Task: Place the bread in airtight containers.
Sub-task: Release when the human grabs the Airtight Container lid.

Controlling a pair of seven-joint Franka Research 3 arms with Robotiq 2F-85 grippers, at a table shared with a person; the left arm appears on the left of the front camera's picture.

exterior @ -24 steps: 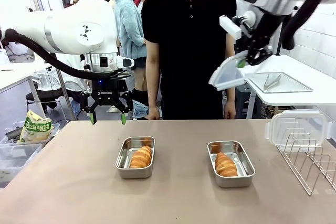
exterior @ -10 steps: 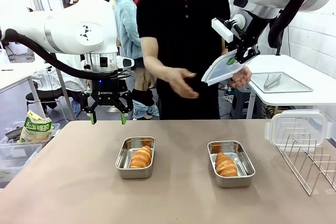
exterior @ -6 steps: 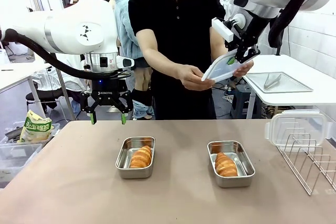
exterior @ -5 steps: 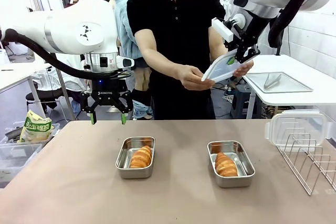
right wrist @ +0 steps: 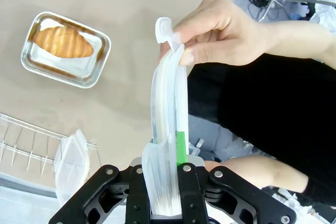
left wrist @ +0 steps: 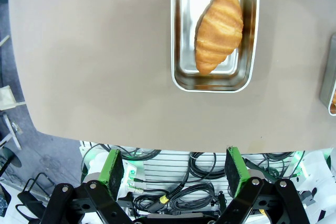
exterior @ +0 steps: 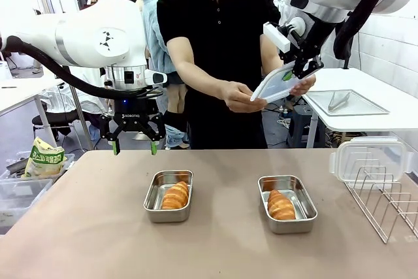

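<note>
Two steel airtight containers stand open on the table, the left container (exterior: pixel 155 199) and the right container (exterior: pixel 302 208). A bread (exterior: pixel 176 195) lies in the left one and another bread (exterior: pixel 281 205) in the right. My left gripper (exterior: pixel 134 147) hangs open over the table's near edge, in front of the left container (left wrist: pixel 215 80) and its bread (left wrist: pixel 219 30). High at the right, my right gripper (exterior: pixel 295 73) is shut on a clear lid (exterior: pixel 277 85). The person's hand (exterior: pixel 240 96) grips the lid's free end. In the right wrist view the lid (right wrist: pixel 168 124) stands edge-on between my fingers, the hand (right wrist: pixel 215 30) pinching its top.
A wire rack (exterior: pixel 385 197) stands at the table's right edge with a second clear lid (exterior: pixel 369 156) leaning on it. Beyond it a side table carries a flat steel tray (exterior: pixel 349 104) with tongs. A yellow bag (exterior: pixel 44 159) sits in a bin off the left edge.
The person's hands have come up and taken hold of the lid that my right gripper holds out. Both arms have stayed still over the last half second.
</note>
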